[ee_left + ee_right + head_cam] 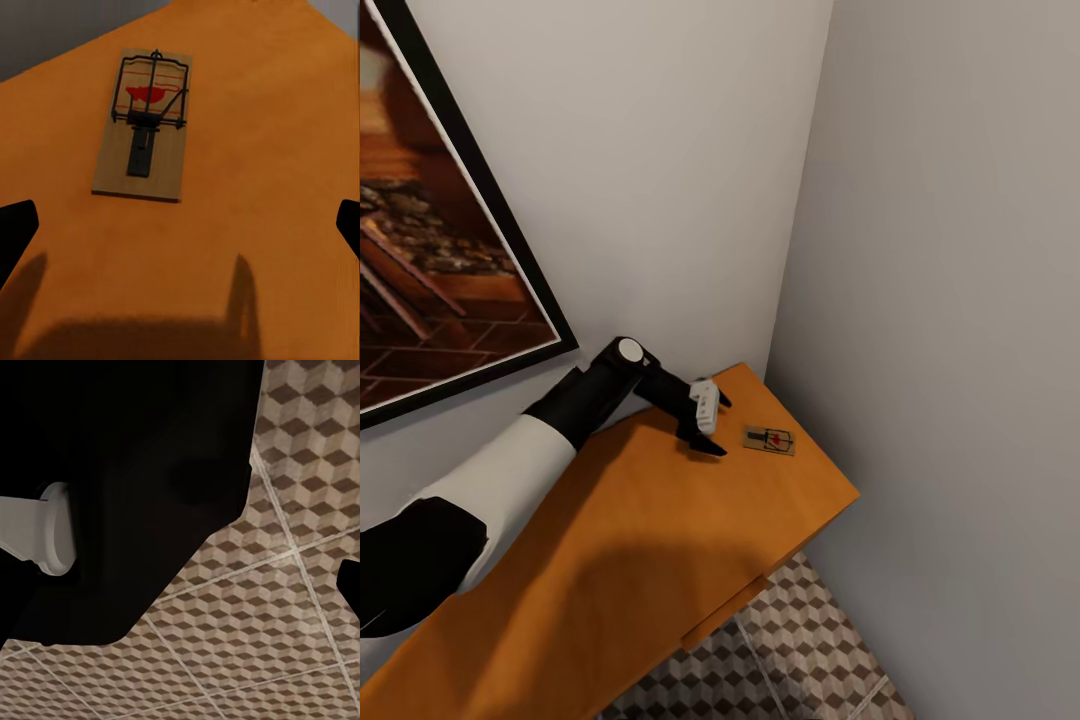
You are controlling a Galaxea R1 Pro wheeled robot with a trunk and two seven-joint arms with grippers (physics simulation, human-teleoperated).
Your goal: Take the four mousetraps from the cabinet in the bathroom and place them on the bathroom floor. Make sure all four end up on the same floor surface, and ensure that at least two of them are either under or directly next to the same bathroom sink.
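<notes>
One mousetrap (769, 440), a small brown board with dark wire and a red mark, lies flat on top of the orange-wood cabinet (660, 540) near its far right corner. My left gripper (717, 424) hovers just left of it, open, nothing between its fingers. In the left wrist view the mousetrap (146, 124) lies ahead of the open left gripper (180, 229), whose fingertips (15, 232) stand wide apart over the cabinet top (262, 150). The right gripper (180, 585) hangs open over the cube-patterned bathroom floor (285, 607); one fingertip (349, 585) shows at the picture's edge.
Two grey walls meet in a corner (790, 250) right behind the cabinet's end. A large black-framed picture (430, 250) hangs above my left arm. Patterned floor (810, 650) shows below the cabinet's front edge. A dark part of my own body (127, 487) blocks much of the right wrist view.
</notes>
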